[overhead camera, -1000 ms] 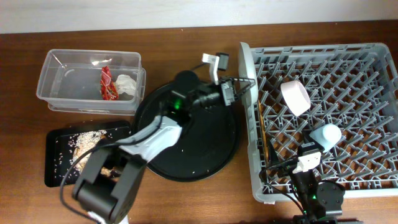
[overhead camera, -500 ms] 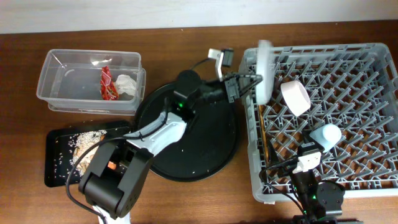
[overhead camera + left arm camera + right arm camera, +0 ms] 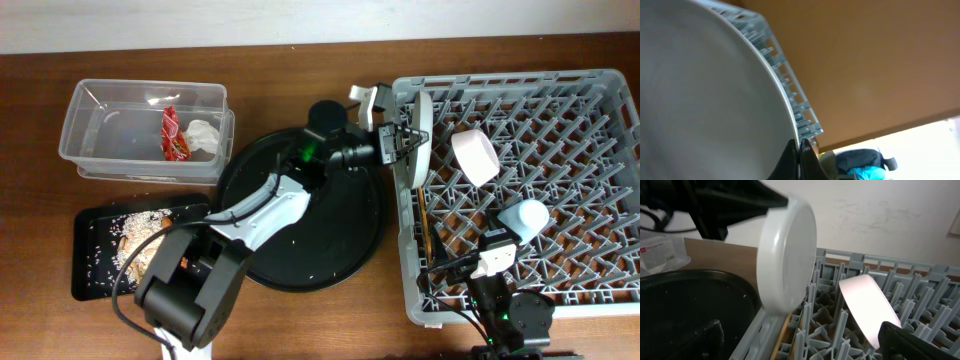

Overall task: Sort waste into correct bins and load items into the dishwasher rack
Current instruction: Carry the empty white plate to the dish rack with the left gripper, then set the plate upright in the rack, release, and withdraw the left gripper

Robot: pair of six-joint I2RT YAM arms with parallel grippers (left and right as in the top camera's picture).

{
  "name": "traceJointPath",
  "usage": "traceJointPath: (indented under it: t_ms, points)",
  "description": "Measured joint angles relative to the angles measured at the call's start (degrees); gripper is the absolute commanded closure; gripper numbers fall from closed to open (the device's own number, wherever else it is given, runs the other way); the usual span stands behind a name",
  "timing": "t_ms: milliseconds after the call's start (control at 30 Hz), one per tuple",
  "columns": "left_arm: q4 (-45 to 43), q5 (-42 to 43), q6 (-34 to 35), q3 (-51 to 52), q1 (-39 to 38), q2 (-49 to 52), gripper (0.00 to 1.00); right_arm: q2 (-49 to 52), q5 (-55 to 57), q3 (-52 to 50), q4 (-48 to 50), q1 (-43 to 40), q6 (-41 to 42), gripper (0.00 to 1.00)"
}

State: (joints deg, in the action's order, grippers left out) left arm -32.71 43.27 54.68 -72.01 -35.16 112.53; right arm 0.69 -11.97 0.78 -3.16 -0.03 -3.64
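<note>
My left gripper point(image 3: 402, 146) is shut on the rim of the round white plate point(image 3: 423, 128) and holds it on edge over the left side of the grey dishwasher rack point(image 3: 570, 95). In the left wrist view the fingers point(image 3: 799, 159) pinch the plate's edge point(image 3: 700, 95). The right wrist view shows the plate point(image 3: 787, 255) tilted at the rack's left wall. The pinkish-white bowl point(image 3: 473, 157) and light-blue cup point(image 3: 524, 216) stand in the rack, with the chopsticks point(image 3: 424, 225) lying along its left side. My right gripper point(image 3: 805, 337) is open and empty, low over the rack's front.
The large round black tray point(image 3: 330, 245) lies left of the rack under my left arm. A clear tub point(image 3: 100, 125) at far left holds the red wrapper point(image 3: 173, 135) and white tissue point(image 3: 203, 135). The flat black tray point(image 3: 88, 262) holds rice point(image 3: 140, 222).
My left gripper has carried the plate slightly to the right, still at the rack's left wall. The right arm has not moved.
</note>
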Motion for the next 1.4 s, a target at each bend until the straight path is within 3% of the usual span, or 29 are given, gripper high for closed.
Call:
traceJointPath:
  t_ms: [33, 100, 133, 267, 500, 567, 667, 900, 1133, 1400]
  points:
    - [0.35, -0.33, -0.28, 0.0, -0.13, 0.28, 0.64, 0.0, 0.0, 0.0, 0.0, 0.0, 0.0, 0.02]
    - [0.46, -1.18, -1.66, 0.0, -0.31, 0.66, 0.07, 0.0, 0.0, 0.0, -0.02, 0.0, -0.02, 0.02]
    - [0.11, -1.4, -2.51, 0.0, -0.31, 0.66, 0.01, 0.0, 0.0, 0.0, 0.0, 0.0, -0.04, 0.02]
    - [4.63, -1.75, -8.31, -0.04, -0.04, 0.22, 0.01, -0.02, 0.0, 0.0, -0.02, 0.0, -0.02, 0.02]
    - [30.12, -4.15, -20.35, -0.07, 4.92, -10.73, 0.01, 0.0, -0.02, 0.0, -0.02, 0.0, -0.04, 0.02]
    - [42.8, -8.02, -25.49, -0.33, 7.82, -17.92, 0.01, -0.07, 0.0, 0.0, -0.07, 0.0, -0.02, 0.02]
    - [53.99, -15.17, -32.09, -0.42, 10.27, -27.1, 0.01, -0.02, 0.0, 0.0, 0.0, 0.0, -0.02, 0.02]
    - [72.24, -29.99, -44.22, -0.48, 10.38, -46.75, 0.01, 0.0, 0.0, -0.04, 0.02, 0.0, -0.02, 0.02]
    - [84.3, -44.33, -48.09, -0.5, 10.38, -64.3, 0.01, 0.0, 0.0, -0.04, 0.02, 0.0, -0.02, 0.02]
    - [84.76, -52.24, -60.94, 2.91, 10.38, -68.17, 0.01, 0.0, 0.0, -0.04, 0.02, 0.0, -0.02, 0.02]
